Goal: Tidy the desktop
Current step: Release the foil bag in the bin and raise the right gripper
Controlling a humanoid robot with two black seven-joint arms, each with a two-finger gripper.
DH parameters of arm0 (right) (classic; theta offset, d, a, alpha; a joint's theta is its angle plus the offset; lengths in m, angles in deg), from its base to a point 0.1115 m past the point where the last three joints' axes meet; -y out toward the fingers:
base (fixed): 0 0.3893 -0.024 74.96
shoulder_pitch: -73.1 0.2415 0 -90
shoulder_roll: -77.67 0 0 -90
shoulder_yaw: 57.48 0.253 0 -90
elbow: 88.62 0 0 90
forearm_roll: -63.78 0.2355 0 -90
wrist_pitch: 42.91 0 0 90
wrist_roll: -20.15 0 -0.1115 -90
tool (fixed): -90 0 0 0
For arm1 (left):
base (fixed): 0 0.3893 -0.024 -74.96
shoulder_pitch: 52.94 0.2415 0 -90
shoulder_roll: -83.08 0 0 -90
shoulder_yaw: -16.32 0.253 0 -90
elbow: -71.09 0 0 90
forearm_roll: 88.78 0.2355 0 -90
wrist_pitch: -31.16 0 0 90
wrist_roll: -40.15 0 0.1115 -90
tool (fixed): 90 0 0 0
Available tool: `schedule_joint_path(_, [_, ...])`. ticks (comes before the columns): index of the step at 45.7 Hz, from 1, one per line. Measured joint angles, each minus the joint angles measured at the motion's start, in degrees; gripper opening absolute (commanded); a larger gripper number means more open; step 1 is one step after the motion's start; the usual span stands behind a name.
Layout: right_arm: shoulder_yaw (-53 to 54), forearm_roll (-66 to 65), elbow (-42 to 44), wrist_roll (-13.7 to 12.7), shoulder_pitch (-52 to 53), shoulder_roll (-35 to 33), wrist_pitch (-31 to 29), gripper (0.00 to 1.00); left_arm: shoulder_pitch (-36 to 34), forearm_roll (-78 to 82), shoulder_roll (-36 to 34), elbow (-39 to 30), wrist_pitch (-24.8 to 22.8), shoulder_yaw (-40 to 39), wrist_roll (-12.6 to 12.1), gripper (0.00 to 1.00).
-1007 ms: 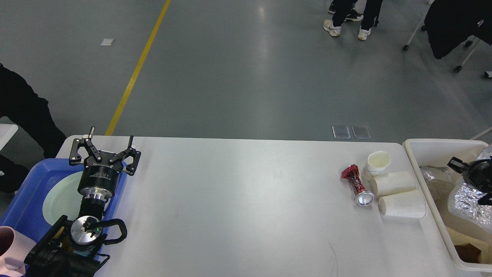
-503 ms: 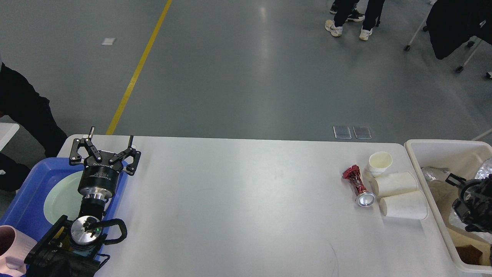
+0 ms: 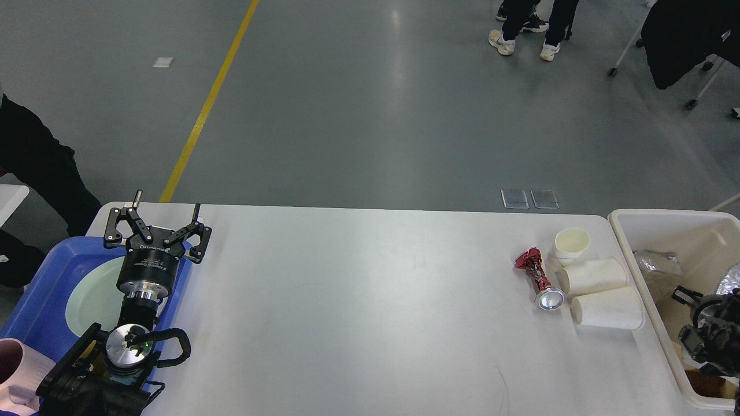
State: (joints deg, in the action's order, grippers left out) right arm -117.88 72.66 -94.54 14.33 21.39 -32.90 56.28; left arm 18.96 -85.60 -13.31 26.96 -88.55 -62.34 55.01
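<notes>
Your left gripper point(image 3: 155, 228) hangs over the inner edge of the blue tray point(image 3: 43, 289), fingers spread wide with nothing between them; the pale plate point(image 3: 92, 297) in that tray lies just behind and below it. Your right gripper point(image 3: 702, 323) sits low inside the cream bin point(image 3: 653, 222) at the desktop's right end, small and dark against crumpled foil point(image 3: 729, 284), so you cannot tell from here whether its fingers are parted or whether it carries anything. The desktop point(image 3: 358, 300) is bare across its middle; what remains on it is a tight cluster just to the left of the right gripper, across the bin wall: a crushed red can point(image 3: 537, 277), an upright paper cup point(image 3: 571, 242), and two paper cups on their sides, the farther one point(image 3: 595, 275) and the nearer one point(image 3: 608, 308). The nearer fallen cup is the closest piece to the right gripper, its long axis running roughly left to right, open mouth toward the bin. The can lies slanted, silver end nearest you. The left gripper is well apart from all of this, so the right arm is likely the one to use, closing across the cup's short width.
</notes>
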Motion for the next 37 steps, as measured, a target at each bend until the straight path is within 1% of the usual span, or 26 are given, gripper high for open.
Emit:
schedule_joint_path(5, [0.02, 0.04, -0.10, 0.00, -0.53, 0.08, 6.03, 1.00, 0.00, 0.00, 0.00, 0.00, 0.00, 0.00, 0.00, 0.96])
schedule_joint_path(7, [0.02, 0.04, -0.22, 0.00, -0.74, 0.14, 6.80, 1.00, 0.00, 0.00, -0.01, 0.00, 0.00, -0.01, 0.00, 0.96])
schedule_joint_path(14, [0.00, -0.05, -0.80, 0.09, -0.70, 0.14, 7.35, 1.00, 0.00, 0.00, -0.01, 0.00, 0.00, -0.02, 0.00, 0.96])
schedule_joint_path(22, [0.00, -0.25, -2.13, 0.11, 1.71, -0.49, 6.09, 1.00, 0.00, -0.02, -0.01, 0.00, 0.00, -0.02, 0.00, 0.96])
schedule_joint_path(24, [-0.01, -0.34, -3.05, 0.11, 3.20, -0.99, 5.44, 1.00, 0.00, -0.02, -0.01, 0.00, 0.00, -0.02, 0.00, 0.96])
schedule_joint_path(28, [-0.11, -0.72, -6.45, 0.10, 7.40, -3.14, 2.30, 1.00, 0.00, -0.03, -0.01, 0.00, 0.00, -0.02, 0.00, 0.96])
schedule_joint_path(34, [-0.56, -1.12, -13.99, 0.11, 16.61, -6.68, -4.71, 1.00, 0.00, -0.02, -0.01, 0.00, 0.00, -0.02, 0.00, 0.96])
schedule_joint_path(37, [-1.37, -2.10, -19.80, 0.08, 22.76, -8.75, -8.97, 1.00, 0.00, -0.03, 0.01, 0.00, 0.00, -0.02, 0.00, 0.96])
